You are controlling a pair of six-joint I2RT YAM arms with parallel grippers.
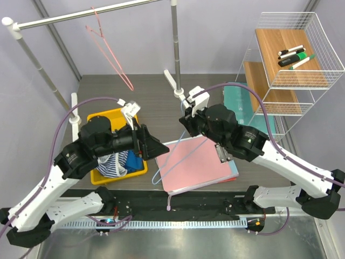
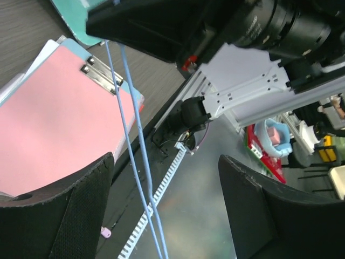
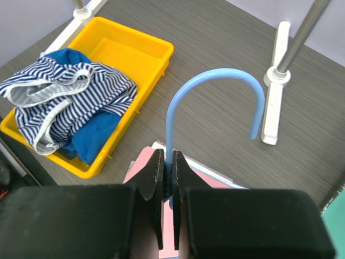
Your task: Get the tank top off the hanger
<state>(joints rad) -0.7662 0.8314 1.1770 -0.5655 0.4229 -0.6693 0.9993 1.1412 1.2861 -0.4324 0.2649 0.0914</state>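
The striped tank top lies crumpled in the yellow bin, on a blue garment; it also shows in the right wrist view. It is off the blue wire hanger. My right gripper is shut on the hanger's neck, with the hook sticking out beyond the fingertips. In the top view that gripper is above the pink clipboard. My left gripper is open; two bare hanger wires pass between its fingers without touching them. In the top view it is right of the bin.
A pink clipboard lies on the table centre. A red hanger hangs from the rail, whose white feet stand behind. A wire shelf with markers is at the right, a teal board beside it.
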